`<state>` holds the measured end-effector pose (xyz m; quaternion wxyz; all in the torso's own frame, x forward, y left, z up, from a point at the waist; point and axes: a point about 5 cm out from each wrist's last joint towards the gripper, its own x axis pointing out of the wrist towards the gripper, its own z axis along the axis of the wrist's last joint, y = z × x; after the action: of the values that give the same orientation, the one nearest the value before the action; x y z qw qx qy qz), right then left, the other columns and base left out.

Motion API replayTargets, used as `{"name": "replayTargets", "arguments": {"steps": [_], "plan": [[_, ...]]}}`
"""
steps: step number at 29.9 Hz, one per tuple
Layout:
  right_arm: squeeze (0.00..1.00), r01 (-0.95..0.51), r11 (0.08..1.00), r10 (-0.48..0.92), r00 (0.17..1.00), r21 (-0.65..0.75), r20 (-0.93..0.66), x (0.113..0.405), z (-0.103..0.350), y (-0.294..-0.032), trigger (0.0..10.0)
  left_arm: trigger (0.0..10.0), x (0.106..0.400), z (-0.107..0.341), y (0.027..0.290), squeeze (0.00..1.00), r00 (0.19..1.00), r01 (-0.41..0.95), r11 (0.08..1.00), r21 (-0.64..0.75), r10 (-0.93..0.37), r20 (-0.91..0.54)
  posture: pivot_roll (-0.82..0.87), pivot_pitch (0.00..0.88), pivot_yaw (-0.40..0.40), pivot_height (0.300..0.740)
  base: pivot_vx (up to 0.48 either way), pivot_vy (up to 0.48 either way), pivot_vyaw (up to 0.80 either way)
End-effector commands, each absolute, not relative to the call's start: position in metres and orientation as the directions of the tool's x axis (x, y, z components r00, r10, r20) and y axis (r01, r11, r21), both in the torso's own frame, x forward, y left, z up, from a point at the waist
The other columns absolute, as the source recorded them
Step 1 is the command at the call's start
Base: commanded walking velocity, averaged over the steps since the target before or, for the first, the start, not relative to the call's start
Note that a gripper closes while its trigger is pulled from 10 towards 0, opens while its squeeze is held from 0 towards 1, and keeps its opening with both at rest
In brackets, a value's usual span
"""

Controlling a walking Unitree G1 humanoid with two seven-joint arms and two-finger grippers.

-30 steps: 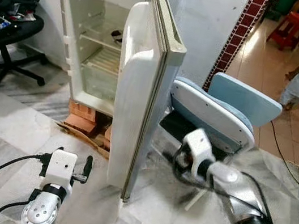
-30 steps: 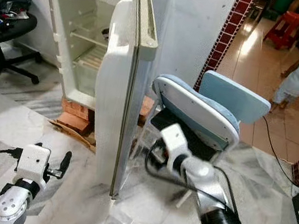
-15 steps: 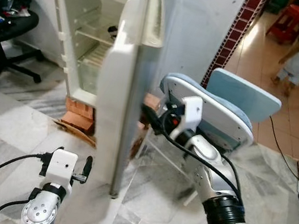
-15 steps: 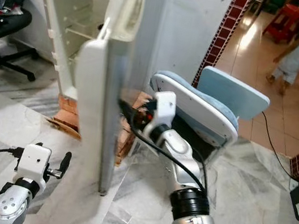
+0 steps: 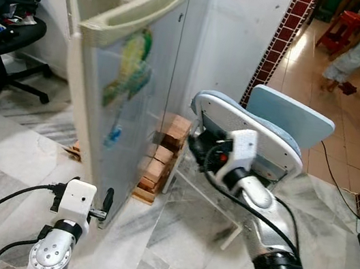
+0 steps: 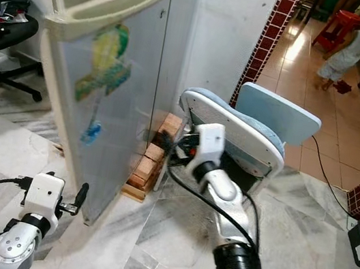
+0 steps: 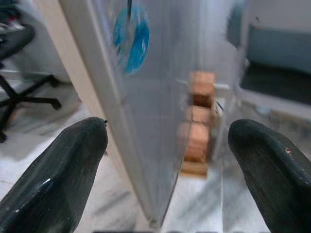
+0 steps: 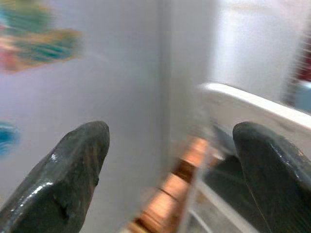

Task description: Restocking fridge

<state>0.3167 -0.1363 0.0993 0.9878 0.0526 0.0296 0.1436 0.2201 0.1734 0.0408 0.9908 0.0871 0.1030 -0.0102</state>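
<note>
The fridge [image 5: 123, 42] stands in the upper left of the head views, and its door [image 5: 127, 98] is swung most of the way toward the cabinet, its outer face with a green and yellow sticker [image 5: 130, 67] turned to the camera. The door's lower corner sits close above the left gripper [image 5: 106, 204] at the bottom left, whose fingers [image 7: 53, 179] are spread wide and grasp nothing. The right gripper [image 5: 195, 147], at centre frame, reaches toward the gap between the door and a light blue chair [image 5: 263, 131]; in its wrist view the fingers [image 8: 68, 179] stand apart and empty, though that picture is blurred, so contact with the door cannot be judged. A stack of bricks [image 5: 159, 162] lies on the marble floor [image 5: 182, 245] beside the fridge's base. A black office chair [image 5: 6, 36] occupies the far left. A person [image 5: 356, 50] stands at the upper right on the tiled floor.
</note>
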Motion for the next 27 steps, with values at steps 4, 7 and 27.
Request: {"name": "replayTargets", "arguments": {"steps": [4, 7, 27], "plan": [[0.00, -0.132, 0.984, 0.140, 0.988, 0.119, -0.063, 0.307, 0.093, -0.159, 10.0, 10.0, 0.228, 0.049, 0.178, 0.00, 0.984, 0.012, 0.981, 0.195, 0.022, -0.175, 0.10, 0.000, -0.046, 0.740, 0.000, 0.309, 0.00], [0.00, -0.073, 0.994, 0.078, 0.995, 0.081, -0.061, 0.303, 0.088, -0.167, 10.0, 10.0, 0.230, 0.052, 0.180, 0.00, 0.985, 0.005, 0.981, 0.192, 0.028, -0.170, 0.09, 0.000, -0.039, 0.740, 0.000, 0.472, 0.00], [0.00, 0.049, 0.996, -0.045, 0.998, 0.071, -0.049, 0.289, 0.083, -0.183, 10.0, 10.0, 0.239, 0.088, 0.168, 0.00, 1.000, 0.027, 0.977, 0.210, -0.028, 0.002, 0.07, 0.000, -0.032, 0.740, 0.000, 0.480, 0.00]]}}
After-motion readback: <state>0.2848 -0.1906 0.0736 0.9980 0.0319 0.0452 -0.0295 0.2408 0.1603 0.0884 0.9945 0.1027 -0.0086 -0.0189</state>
